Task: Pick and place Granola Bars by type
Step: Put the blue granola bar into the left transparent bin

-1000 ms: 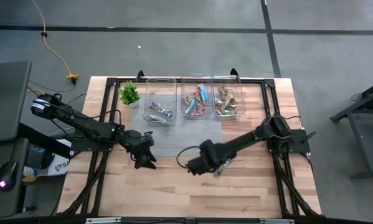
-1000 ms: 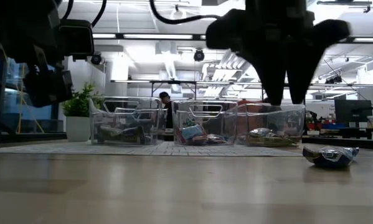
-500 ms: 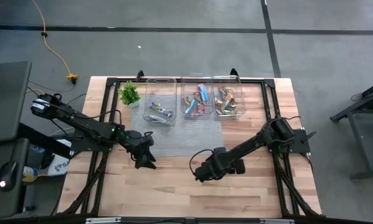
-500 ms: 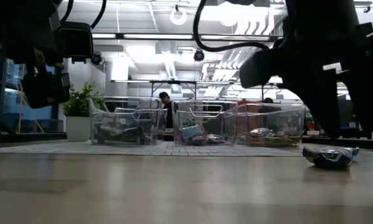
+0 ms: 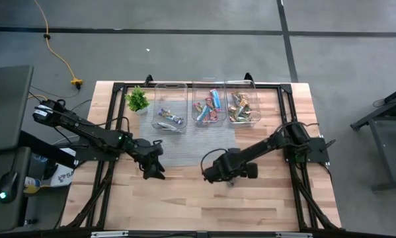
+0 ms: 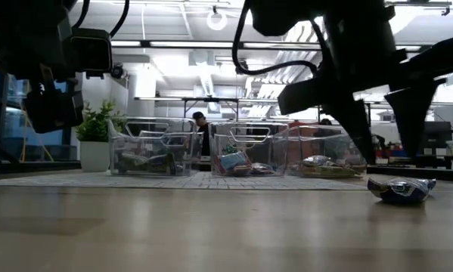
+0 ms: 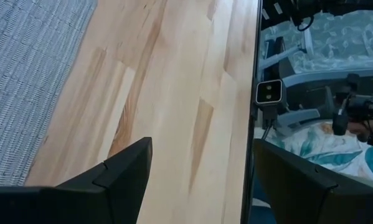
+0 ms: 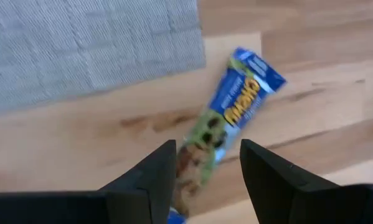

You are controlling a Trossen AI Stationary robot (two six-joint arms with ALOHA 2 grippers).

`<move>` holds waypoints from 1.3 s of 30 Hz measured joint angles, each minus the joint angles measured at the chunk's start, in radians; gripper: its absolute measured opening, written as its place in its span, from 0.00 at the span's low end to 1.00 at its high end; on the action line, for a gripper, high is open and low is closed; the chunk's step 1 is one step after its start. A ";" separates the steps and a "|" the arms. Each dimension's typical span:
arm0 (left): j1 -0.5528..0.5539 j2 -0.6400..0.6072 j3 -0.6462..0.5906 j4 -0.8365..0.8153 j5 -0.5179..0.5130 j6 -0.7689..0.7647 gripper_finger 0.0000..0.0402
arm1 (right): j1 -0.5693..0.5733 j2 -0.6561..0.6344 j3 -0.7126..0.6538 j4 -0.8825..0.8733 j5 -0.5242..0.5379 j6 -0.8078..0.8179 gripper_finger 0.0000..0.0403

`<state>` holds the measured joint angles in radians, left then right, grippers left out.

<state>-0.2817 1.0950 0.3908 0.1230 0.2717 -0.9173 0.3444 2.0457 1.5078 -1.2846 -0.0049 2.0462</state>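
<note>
One blue-green granola bar (image 8: 236,106) lies flat on the bare wood just off the grey mat's corner; the low view shows it (image 6: 401,189) at the right. My right gripper (image 8: 205,171) hovers open above it, a finger on either side of one end, fingertips (image 6: 358,128) clear of the wrapper. Other bars lie sorted in three clear tubs: (image 5: 170,109), (image 5: 209,106), (image 5: 242,104). My left gripper (image 5: 155,173) waits open over the wood near the mat's near edge, holding nothing (image 7: 202,186).
A small green plant (image 5: 137,100) stands left of the tubs at the far side. The grey mat (image 5: 184,149) covers the table's middle. Bare wood runs along the near edge. A black frame rail (image 5: 184,86) passes behind the tubs.
My right gripper has swung toward the table's right, past the loose bar, then come partway back, turning about its wrist. It stays open. The bar has not moved.
</note>
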 joint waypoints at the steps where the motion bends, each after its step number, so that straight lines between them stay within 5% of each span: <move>1: 0.000 0.000 0.000 -0.001 0.004 0.000 0.67 | -0.005 0.000 0.000 -0.001 0.005 0.005 0.41; 10: 0.000 0.000 0.000 -0.032 0.008 0.016 0.67 | 0.013 0.000 0.000 0.091 0.146 -0.106 0.41; 16: 0.000 0.000 0.000 -0.053 0.014 0.049 0.67 | 0.044 -0.026 0.000 0.062 0.227 -0.344 0.41; 22: 0.000 0.000 0.000 -0.058 0.037 0.075 0.67 | 0.050 -0.086 0.000 0.063 0.285 -0.899 0.41; 29: 0.000 0.000 0.000 -0.067 0.046 0.076 0.67 | 0.064 -0.107 0.000 0.078 0.123 -1.663 0.40; 39: 0.000 0.000 0.000 -0.067 0.064 0.075 0.67 | 0.062 -0.107 -0.079 0.149 0.014 -2.046 0.40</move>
<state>-0.2817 1.0950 0.3908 0.0563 0.3353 -0.8421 0.4068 1.9388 1.4291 -1.1352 0.0094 -0.0002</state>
